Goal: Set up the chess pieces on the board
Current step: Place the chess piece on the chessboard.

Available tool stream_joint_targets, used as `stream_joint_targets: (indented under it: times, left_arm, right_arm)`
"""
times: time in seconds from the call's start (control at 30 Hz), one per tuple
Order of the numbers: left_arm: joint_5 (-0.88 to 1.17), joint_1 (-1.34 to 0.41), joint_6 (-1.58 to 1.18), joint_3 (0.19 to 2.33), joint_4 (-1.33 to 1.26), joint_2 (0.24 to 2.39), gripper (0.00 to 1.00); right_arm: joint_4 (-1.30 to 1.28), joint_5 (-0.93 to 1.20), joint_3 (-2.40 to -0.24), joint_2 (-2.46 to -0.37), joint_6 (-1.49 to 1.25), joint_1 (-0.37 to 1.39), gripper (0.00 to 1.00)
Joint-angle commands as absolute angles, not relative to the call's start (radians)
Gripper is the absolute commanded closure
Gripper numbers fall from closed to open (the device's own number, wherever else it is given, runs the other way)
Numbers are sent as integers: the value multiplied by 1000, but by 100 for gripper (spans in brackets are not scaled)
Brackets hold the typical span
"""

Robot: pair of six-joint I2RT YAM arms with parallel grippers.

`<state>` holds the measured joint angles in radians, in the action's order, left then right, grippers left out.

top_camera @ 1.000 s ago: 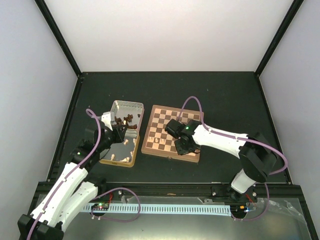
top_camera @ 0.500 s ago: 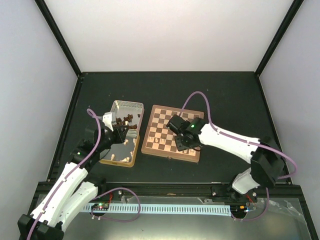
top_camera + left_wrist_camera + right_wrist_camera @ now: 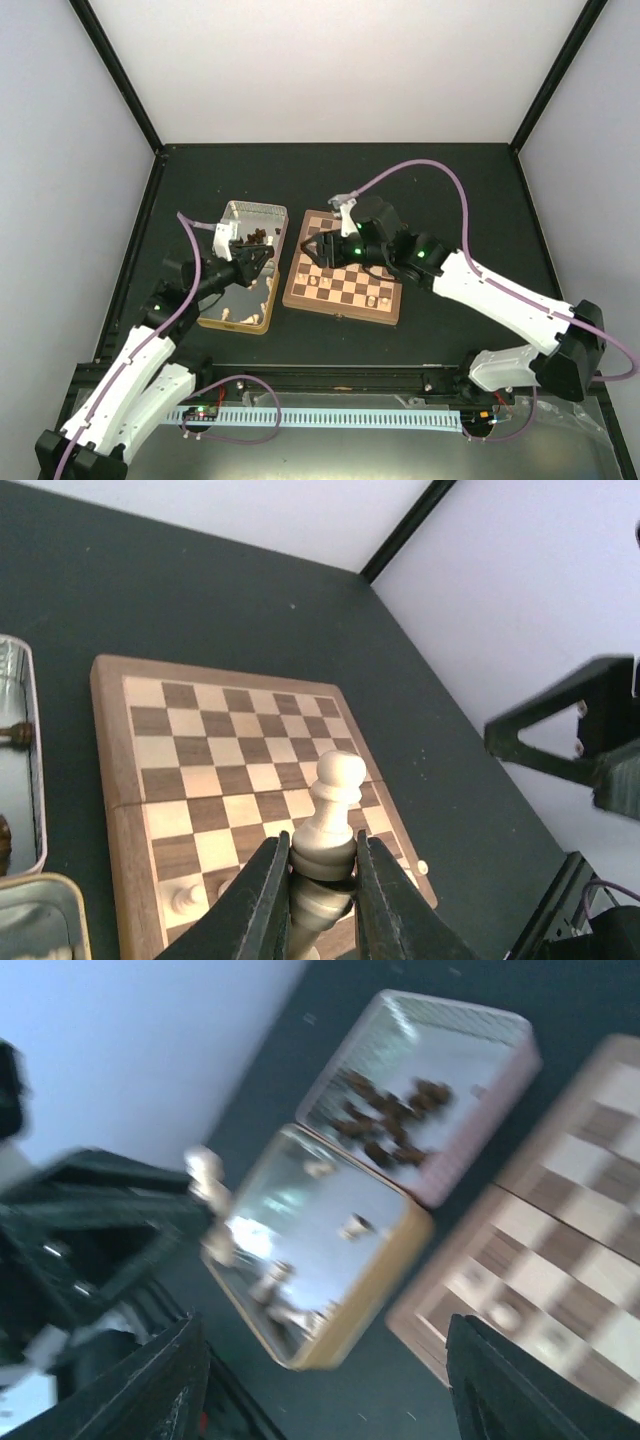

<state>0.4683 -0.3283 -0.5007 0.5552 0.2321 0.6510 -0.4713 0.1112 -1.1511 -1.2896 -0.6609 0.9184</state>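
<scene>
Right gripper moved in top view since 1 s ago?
Yes. The right gripper went from the board's near-right edge to its far-left part.

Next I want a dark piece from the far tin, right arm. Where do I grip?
Probably from straight above: the walls of the tin block the sides. Close the jaws across the stem of a dark piece at the heap's edge, where neighbours crowd least.

One chessboard (image 3: 343, 280) counted. Two tins counted: silver tin (image 3: 250, 214) at 12 o'clock of gold-sided tin (image 3: 232, 325). One cream piece (image 3: 330, 815) counted aloft. Heaped dark pieces (image 3: 255, 238) not countable.
</scene>
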Motion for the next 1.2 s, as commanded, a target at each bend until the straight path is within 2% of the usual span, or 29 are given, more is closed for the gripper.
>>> stream_joint_targets:
  times: [0.0,0.23,0.47,0.73,1.03,1.17]
  left_arm:
    - [509,-324,-449,554,157,618,95]
    - [278,-324,-463,551,271,539,95]
    - [188,-323,-473,523,319,451,95]
    - [188,-324,-480,506,336,416,94]
    - [186,-324,-480,507,330,402,94]
    - [189,-324,-480,509,324,402,94]
  right_arm:
    - [-260,265,-1259,-1367,-680,916,34]
    - [-373,383,-1519,-1609,-663,923,37]
    - [-414,478,-1686,-1767,-645,960,45]
    - [-402,503,-1726,-1834,-676,968,59]
    - [-444,490,-1751,-1876,-672,971,58]
    - [-430,511,-1749,-1883,-677,973,69]
